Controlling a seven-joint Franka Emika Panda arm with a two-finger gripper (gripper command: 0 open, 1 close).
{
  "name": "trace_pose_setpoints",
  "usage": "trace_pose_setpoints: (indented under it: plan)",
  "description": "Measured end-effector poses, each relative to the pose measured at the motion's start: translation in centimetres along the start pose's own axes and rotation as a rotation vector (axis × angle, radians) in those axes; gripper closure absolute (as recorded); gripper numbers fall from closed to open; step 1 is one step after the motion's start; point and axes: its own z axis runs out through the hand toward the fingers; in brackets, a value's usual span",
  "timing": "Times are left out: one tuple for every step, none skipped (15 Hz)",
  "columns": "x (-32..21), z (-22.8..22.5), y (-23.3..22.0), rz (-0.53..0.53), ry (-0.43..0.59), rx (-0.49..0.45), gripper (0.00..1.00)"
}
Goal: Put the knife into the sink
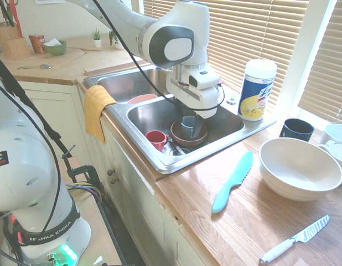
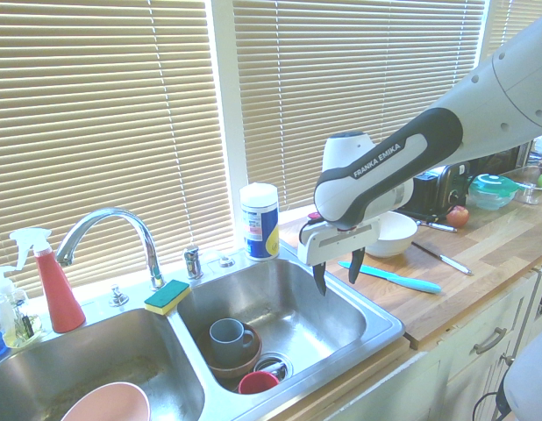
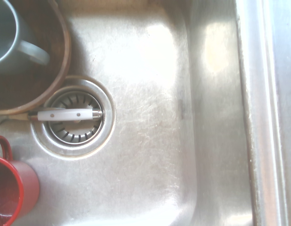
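Teal knife flat on the wooden surface, beside and outside the sink, well apart from the end effector.

Empty, fingers spread, hanging over the basin. Risk: grabbing the white-handled steel knife instead, or sliding the thin blade away during pinching. Two knives on the surface, one white bowl, two mugs in the basin.

Arm housing is hiding the fingers in first exterior view. Below the fingers, wrist frame edge is cutting off grey mug, brown bowl, red cup.
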Motion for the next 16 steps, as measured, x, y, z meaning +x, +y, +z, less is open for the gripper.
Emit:
trace_pose_setpoints:
  plan:
    - [0.0, 0.1, 0.0, 0.0, -0.001, -0.001, 0.0]
    - [0.0, 0.1, 0.0, -0.011, -0.001, -0.003, 0.0]
    - [0.0, 0.2, 0.0, -0.043, -0.002, -0.007, 0.0]
    - [0.2, 0.2, 0.2, -0.085, -0.004, -0.01, 0.0]
    - [0.6, 0.0, 0.7, -0.142, -0.01, -0.012, 0.0]
    - [1.4, -0.4, 1.5, -0.207, -0.012, -0.013, 0.0]
    - [2.5, -1.0, 2.7, -0.269, -0.006, -0.018, 0.0]
    - [3.6, -1.4, 4.1, -0.329, 0.002, -0.032, 0.0]
    - [4.5, -1.7, 5.4, -0.388, 0.004, -0.047, 0.0]
    - [5.2, -1.8, 6.7, -0.446, 0.003, -0.068, 0.0]
    - [5.8, -1.7, 8.1, -0.499, 0.001, -0.095, 0.0]
    - [6.4, -1.6, 9.3, -0.533, 0.001, -0.118, 0.0]
    - [7.0, -1.3, 10.4, -0.548, 0.003, -0.136, 0.0]
    - [7.4, -1.1, 11.3, -0.548, 0.008, -0.143, 0.0]
    - [7.8, -0.7, 12.1, -0.538, 0.015, -0.139, 0.0]
    - [8.1, -0.4, 12.5, -0.523, 0.022, -0.126, 0.0]
